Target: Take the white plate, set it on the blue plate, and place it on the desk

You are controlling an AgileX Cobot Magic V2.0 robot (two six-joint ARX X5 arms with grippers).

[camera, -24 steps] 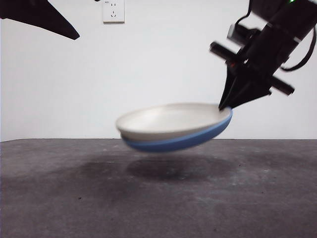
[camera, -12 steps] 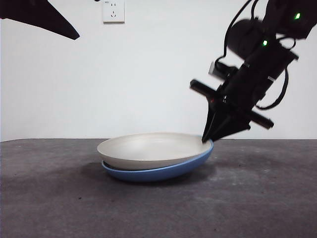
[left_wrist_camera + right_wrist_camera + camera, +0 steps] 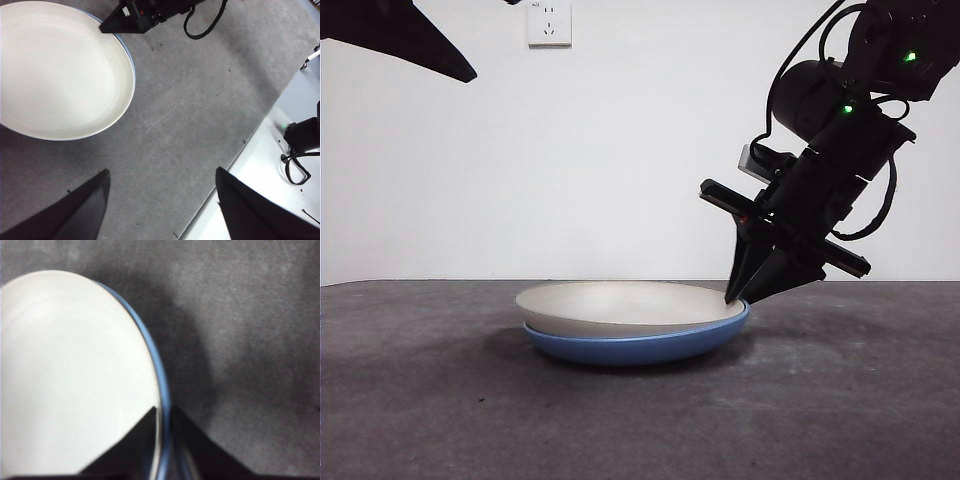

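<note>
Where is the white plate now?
In the front view, the white plate lies nested in the blue plate on the desk, right gripper pinching both rims.

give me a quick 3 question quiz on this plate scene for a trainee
1. True or false: the white plate lies nested in the blue plate.
2. Which gripper pinches the rims of the stacked plates? A) left B) right C) neither
3. Fill in: the stack rests on the ____.

Key
1. True. The blue plate shows only as a band under and around the white one.
2. B. The right gripper has one jaw on each side of the two rims; the left gripper hangs open above the desk, apart from the plates.
3. desk
</note>
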